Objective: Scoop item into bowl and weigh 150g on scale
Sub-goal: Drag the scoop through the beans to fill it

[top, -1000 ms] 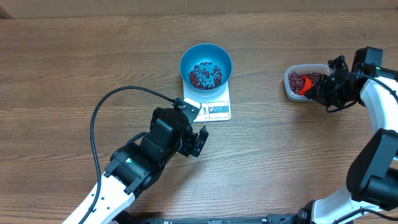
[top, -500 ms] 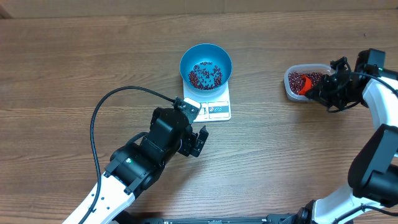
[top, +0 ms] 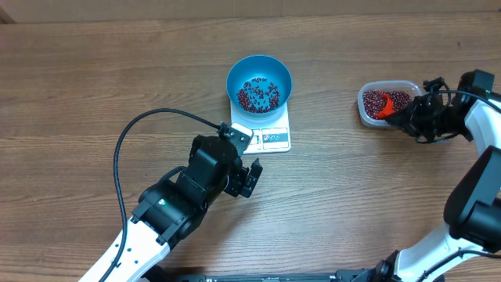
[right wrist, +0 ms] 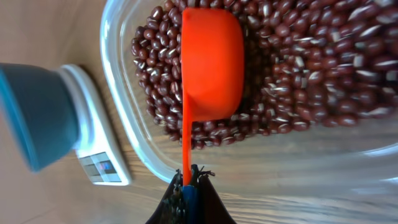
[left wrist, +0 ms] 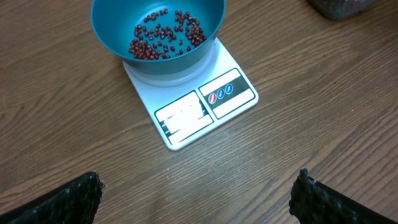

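Since a second ago the right arm has drawn back a little toward the table's right edge, and nothing else has shifted. From overhead, the right gripper point(top: 401, 117) is clamped on the handle of an orange scoop point(top: 383, 110). The scoop's long axis runs roughly left to right, with the cup end pointing left into the clear tub point(top: 362, 106) of beans point(top: 396, 99). Well to the left, more beans lie in the blue bowl point(top: 235, 74), which sits on the white scale point(top: 270, 139). The left gripper point(top: 241, 157) hovers just below the scale, jaws spread wide and empty. The left wrist view adds the scale's blank display and blue-marked buttons, which face the camera. The right wrist view shows what the overhead cannot: the thin handle rises straight up from the closed jaws and the cup lies on the heap.
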